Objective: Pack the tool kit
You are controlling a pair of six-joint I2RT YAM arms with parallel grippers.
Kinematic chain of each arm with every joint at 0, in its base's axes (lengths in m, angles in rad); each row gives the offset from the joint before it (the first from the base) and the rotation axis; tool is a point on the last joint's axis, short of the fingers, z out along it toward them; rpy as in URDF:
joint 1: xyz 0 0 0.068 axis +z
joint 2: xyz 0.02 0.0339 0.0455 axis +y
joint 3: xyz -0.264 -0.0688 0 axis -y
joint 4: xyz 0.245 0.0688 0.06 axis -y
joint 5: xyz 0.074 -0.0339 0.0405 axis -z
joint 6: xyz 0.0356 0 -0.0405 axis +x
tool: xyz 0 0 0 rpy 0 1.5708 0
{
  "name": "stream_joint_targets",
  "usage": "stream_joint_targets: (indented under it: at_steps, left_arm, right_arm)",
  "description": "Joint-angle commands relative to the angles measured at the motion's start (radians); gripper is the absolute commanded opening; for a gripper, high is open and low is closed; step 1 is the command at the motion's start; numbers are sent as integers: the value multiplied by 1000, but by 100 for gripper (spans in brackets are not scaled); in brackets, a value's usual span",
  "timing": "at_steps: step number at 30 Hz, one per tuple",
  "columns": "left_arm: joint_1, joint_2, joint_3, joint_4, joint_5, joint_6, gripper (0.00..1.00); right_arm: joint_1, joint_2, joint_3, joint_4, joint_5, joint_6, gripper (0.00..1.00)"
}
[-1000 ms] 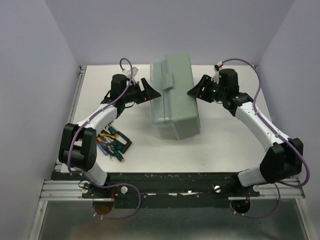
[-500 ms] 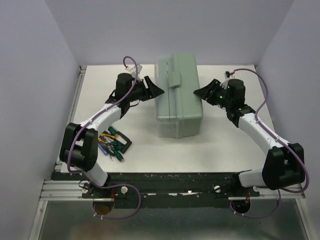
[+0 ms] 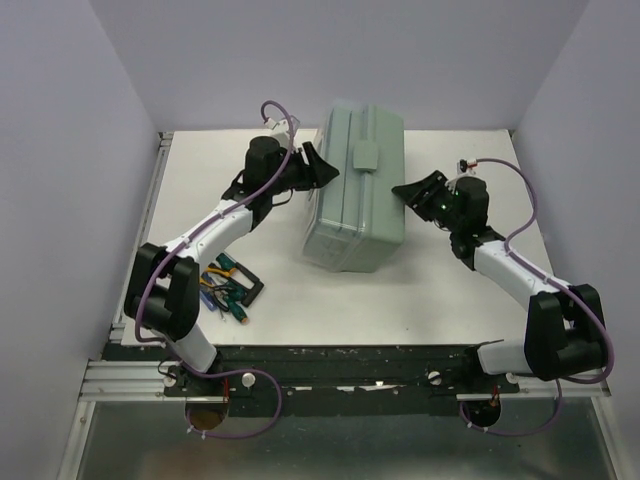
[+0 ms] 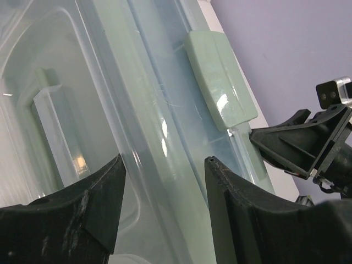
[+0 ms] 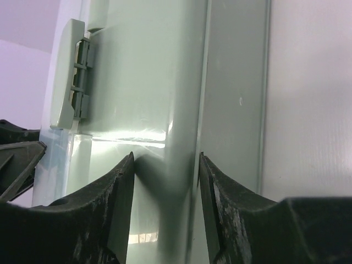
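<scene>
Sitting askew on the white tabletop [image 3: 440, 290], the sage-green toolbox [image 3: 355, 215] lies latch up between the 2 arms. At its far left edge the left end effector [image 3: 322, 168], and at its right side the right end effector [image 3: 408, 192], each hold their jaws parted astride a ridge of the box; I cannot tell whether either clamps. Loose hand tools [image 3: 228, 290] lie front left, well apart from the box.

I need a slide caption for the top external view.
The left end effector and right end effector flank the toolbox; tools lie at lower left.
</scene>
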Motion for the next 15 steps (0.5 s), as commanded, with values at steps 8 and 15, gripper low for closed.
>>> stream_joint_targets:
  at_steps: [8, 15]
  left_arm:
    - [-215, 27, 123, 114, 175, -15, 62]
    - [-259, 38, 166, 73, 140, 39, 61]
  right_arm:
    - [80, 99, -207, -314, -24, -18, 46]
    - [79, 55, -255, -311, 24, 2, 48]
